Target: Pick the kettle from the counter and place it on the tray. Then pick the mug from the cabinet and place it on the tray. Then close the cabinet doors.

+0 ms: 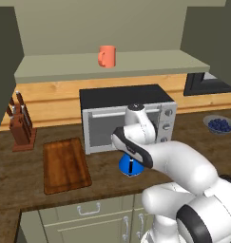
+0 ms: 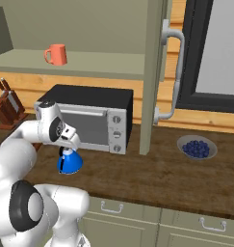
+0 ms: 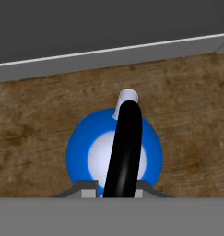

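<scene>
You've got the tray lying bare on the counter, left of the pincer. The pincer is clenched on the kettle handle directly below it; a lift probably hasn't started, though the base views are poor. Up behind it, the mug sits in the cabinet. The cabinet doors are open, so every placement remains.

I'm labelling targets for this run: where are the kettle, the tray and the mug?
kettle (image 2: 70, 164): right base view, on its blue dome.
tray (image 1: 65, 164): left base view, on the bare middle of the board.
mug (image 1: 108, 56): left base view, on its orange side.
</scene>
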Available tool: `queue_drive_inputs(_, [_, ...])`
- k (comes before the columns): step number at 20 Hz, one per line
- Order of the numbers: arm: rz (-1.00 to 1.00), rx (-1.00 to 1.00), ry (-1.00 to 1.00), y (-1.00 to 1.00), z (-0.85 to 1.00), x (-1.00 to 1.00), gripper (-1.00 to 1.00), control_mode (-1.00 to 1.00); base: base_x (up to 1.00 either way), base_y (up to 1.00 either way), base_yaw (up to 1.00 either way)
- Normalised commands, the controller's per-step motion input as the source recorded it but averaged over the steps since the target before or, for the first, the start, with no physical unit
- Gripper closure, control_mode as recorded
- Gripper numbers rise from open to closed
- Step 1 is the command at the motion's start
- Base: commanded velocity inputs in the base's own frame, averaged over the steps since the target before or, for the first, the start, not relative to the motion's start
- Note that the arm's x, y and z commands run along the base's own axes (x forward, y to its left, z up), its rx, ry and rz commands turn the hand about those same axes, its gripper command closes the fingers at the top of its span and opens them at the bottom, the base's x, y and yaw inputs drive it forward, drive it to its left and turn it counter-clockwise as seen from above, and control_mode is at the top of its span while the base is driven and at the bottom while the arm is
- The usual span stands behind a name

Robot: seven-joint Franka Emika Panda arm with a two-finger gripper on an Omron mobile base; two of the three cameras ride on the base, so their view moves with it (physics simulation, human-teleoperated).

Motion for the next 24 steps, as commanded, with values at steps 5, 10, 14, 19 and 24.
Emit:
queue_drive_inputs(5, [0.0,0.03,0.0,0.01,-0.01,-0.22,1.0,-1.0,0.0,0.0,0.0])
queue_drive_inputs(10, [0.0,0.06,0.0,0.26,0.27,-0.53,1.0,-1.0,0.0,0.0,0.0])
queue_drive_inputs(14, [0.02,0.01,0.0,0.46,0.43,-0.47,1.0,-1.0,0.0,0.0,0.0])
queue_drive_inputs(19, [0.02,0.0,-0.09,0.79,0.23,-0.34,1.0,-1.0,0.0,0.0,0.0])
queue_drive_inputs(24, [0.01,-0.01,-0.2,0.93,0.22,-0.07,1.0,-1.0,0.0,0.0,0.0])
